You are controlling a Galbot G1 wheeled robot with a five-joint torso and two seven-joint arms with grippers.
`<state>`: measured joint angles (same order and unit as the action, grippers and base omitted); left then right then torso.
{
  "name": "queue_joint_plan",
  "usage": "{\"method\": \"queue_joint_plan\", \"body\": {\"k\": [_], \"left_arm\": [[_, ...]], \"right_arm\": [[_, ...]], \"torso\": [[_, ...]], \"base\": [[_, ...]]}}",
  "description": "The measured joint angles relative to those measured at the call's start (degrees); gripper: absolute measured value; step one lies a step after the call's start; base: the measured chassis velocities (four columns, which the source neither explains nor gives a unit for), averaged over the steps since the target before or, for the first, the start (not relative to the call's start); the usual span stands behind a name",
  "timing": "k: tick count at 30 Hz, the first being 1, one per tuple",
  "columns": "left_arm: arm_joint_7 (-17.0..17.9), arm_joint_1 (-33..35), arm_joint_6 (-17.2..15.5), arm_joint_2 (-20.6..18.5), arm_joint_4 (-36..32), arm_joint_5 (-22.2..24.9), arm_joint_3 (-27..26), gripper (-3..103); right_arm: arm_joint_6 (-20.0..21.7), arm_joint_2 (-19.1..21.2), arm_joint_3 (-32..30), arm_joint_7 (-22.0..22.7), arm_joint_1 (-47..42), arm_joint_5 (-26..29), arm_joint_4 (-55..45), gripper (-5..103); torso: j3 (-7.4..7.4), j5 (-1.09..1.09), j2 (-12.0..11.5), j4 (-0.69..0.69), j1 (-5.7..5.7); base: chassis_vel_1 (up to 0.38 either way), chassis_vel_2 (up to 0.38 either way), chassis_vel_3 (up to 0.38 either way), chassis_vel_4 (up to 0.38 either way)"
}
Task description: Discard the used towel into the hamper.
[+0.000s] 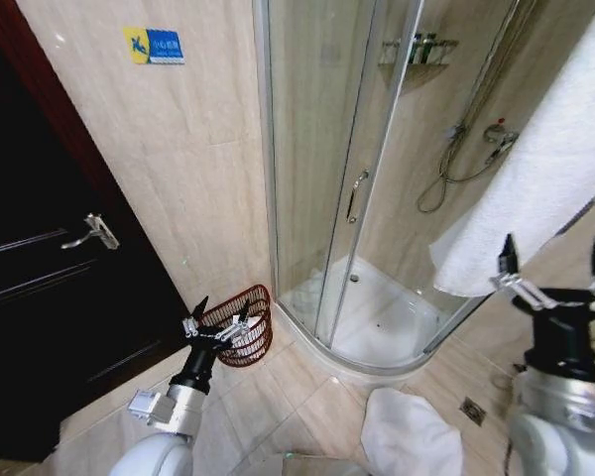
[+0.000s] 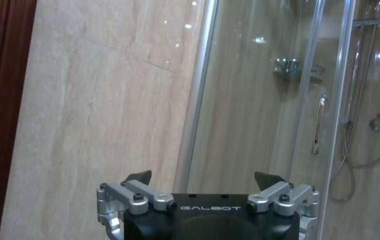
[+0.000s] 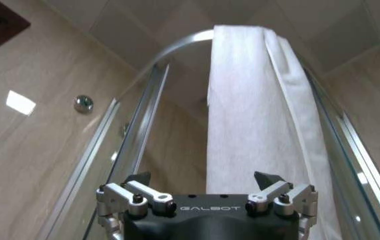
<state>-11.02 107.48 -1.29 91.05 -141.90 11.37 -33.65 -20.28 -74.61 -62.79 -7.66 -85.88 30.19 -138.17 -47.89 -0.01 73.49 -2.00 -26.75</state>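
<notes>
The white towel [image 1: 535, 169] hangs over the top rail of the shower enclosure, and in the right wrist view the towel [image 3: 250, 110] drapes down straight ahead. My right gripper [image 1: 555, 260] is raised just below its lower edge, open and holding nothing; the right gripper [image 3: 203, 179] points up at the cloth. The hamper [image 1: 261, 332], a dark red-brown open-weave basket, stands on the floor in the corner between the tiled wall and the shower. My left gripper [image 1: 222, 309] hovers in front of it, open and empty; the left gripper [image 2: 203, 177] faces the wall.
A curved glass shower enclosure [image 1: 327, 198] with a door handle [image 1: 356, 195] fills the middle. A dark wooden door [image 1: 50, 278] is at the left. A white cloth [image 1: 407, 431] lies on the tiled floor near a floor drain [image 1: 473, 409].
</notes>
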Motion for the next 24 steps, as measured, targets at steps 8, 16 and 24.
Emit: {"method": "queue_joint_plan", "body": {"k": [8,16,24], "left_arm": [[0.0,0.0,0.0,0.0,0.0,0.0,0.0,100],[0.0,0.0,0.0,0.0,0.0,0.0,0.0,100],[0.0,0.0,0.0,0.0,0.0,0.0,0.0,100]], "right_arm": [[4.8,11.4,-6.4,2.6,9.2,5.7,7.5,100],[7.6,21.6,-7.9,2.7,20.5,9.6,19.1,100],[10.9,30.2,2.0,3.2,36.2,12.5,27.2,100]], "torso": [[-0.01,0.03,0.0,-0.01,-0.02],[-0.01,0.02,0.0,0.02,-0.02],[-0.01,0.01,0.0,-0.02,-0.02]], "base": [[0.017,0.007,-0.012,-0.014],[0.0,0.0,0.0,0.0],[0.0,0.0,0.0,0.0]]}}
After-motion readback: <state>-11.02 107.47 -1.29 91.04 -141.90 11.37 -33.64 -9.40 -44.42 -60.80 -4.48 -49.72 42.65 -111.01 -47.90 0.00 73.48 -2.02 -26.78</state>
